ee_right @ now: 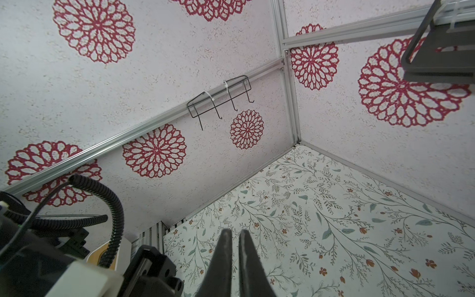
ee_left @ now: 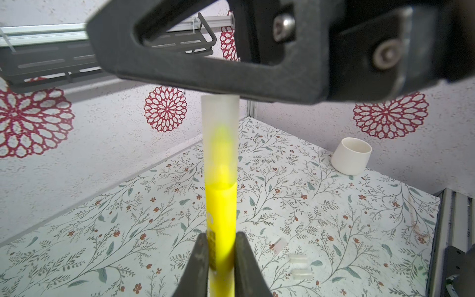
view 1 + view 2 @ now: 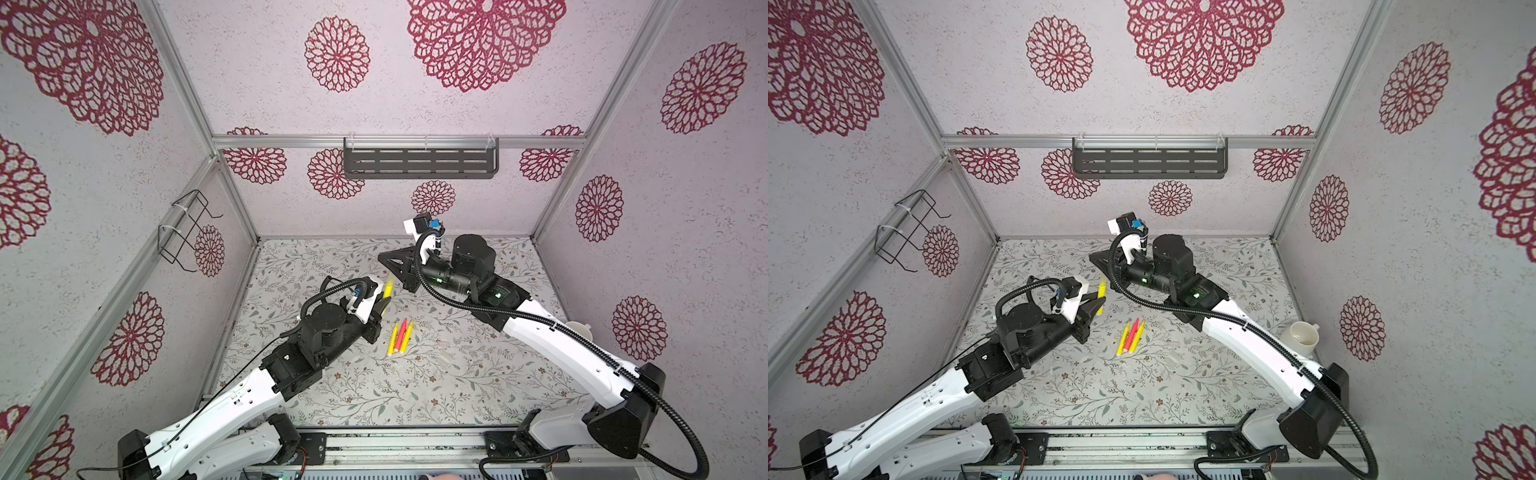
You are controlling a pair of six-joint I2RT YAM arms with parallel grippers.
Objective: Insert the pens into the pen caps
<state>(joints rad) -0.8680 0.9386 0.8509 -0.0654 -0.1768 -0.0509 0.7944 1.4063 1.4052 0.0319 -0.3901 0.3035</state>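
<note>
Left gripper [image 2: 221,235] is clenched around the barrel of a yellow pen [image 2: 221,205], which it carries clear of the table [image 3: 332,395] with the tip pointing toward 12 o'clock in both top views. A clear cap [image 2: 219,123] already sits over that tip; through its wall the yellow point shows well inside, though I cannot tell whether it is fully seated. Just past the cap's closed end lies the flat side of the right gripper [image 1: 232,234], its jaws pressed together with nothing between them. It looks placed as a stop to push the cap home, but contact is too close to call.

So one of the four pairings appears done or nearly done. At about 5 o'clock from the left gripper, a red pen [image 3: 401,336] lies on the table between two yellow pens [image 3: 393,340], all three side by side and uncapped. Three loose caps [image 2: 298,259] rest on the table at roughly 3 to 4 o'clock from that cluster, apart from it and faint against the floral pattern. A white cup [image 3: 1304,336] stands near the table's 3 o'clock edge.

By my reading, three pens are left to cap.
</note>
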